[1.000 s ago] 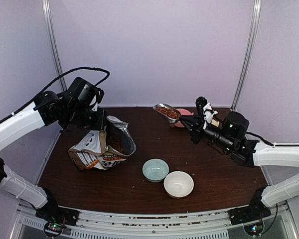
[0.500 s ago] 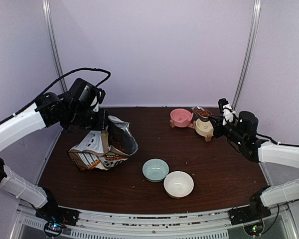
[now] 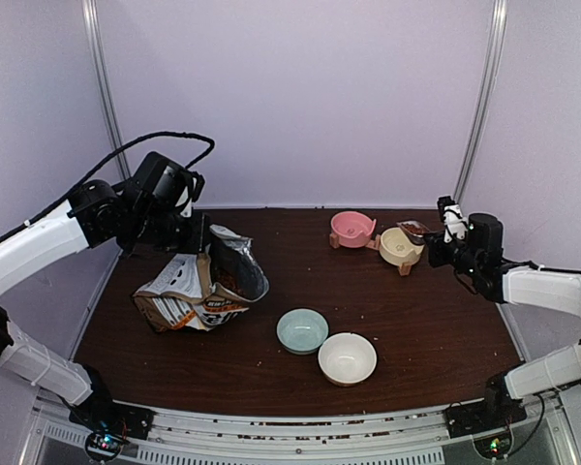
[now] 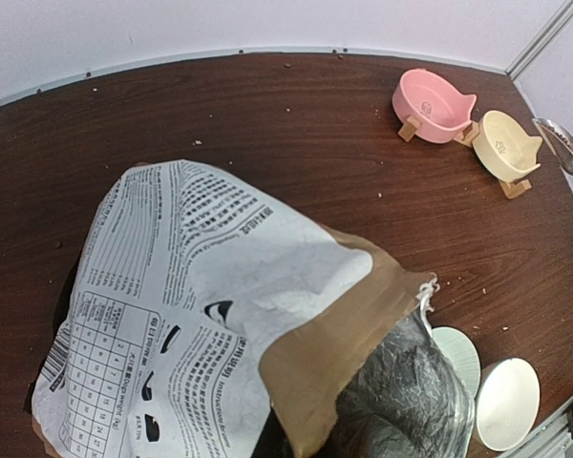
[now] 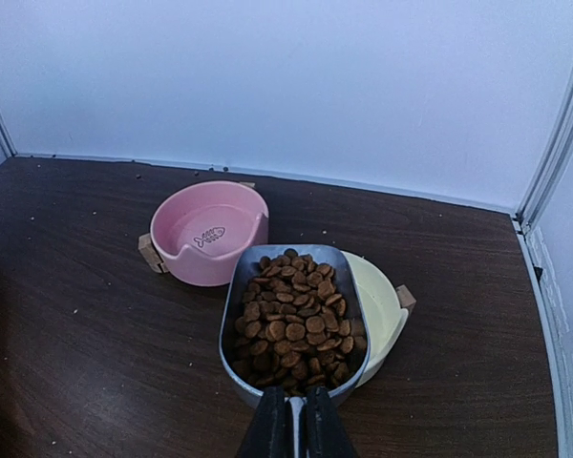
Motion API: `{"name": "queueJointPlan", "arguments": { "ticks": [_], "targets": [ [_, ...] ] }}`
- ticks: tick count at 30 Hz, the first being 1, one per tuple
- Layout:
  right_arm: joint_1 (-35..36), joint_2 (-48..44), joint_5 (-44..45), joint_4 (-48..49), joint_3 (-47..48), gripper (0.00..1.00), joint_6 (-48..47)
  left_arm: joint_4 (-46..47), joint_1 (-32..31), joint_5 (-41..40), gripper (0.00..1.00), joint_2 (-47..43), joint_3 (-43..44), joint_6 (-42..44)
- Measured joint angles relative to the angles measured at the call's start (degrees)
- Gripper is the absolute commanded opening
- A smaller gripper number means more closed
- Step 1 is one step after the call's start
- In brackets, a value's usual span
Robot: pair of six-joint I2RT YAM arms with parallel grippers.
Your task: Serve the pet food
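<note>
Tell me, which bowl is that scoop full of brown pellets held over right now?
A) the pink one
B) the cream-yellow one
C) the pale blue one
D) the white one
B: in the right wrist view the metal scoop, heaped with pet food, hangs over the cream-yellow bowl, while the pink bowl sits empty beside it.
</note>
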Motion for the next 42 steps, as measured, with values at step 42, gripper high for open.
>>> {"name": "queueJointPlan", "arguments": {
  "ticks": [42],
  "targets": [
    [-1.1, 16.9, 7.6, -52.5, 38.5, 0.0, -2.1, 0.0, 0.3, 0.7, 0.0, -2.3, -1.1, 1.4]
  ]
}}
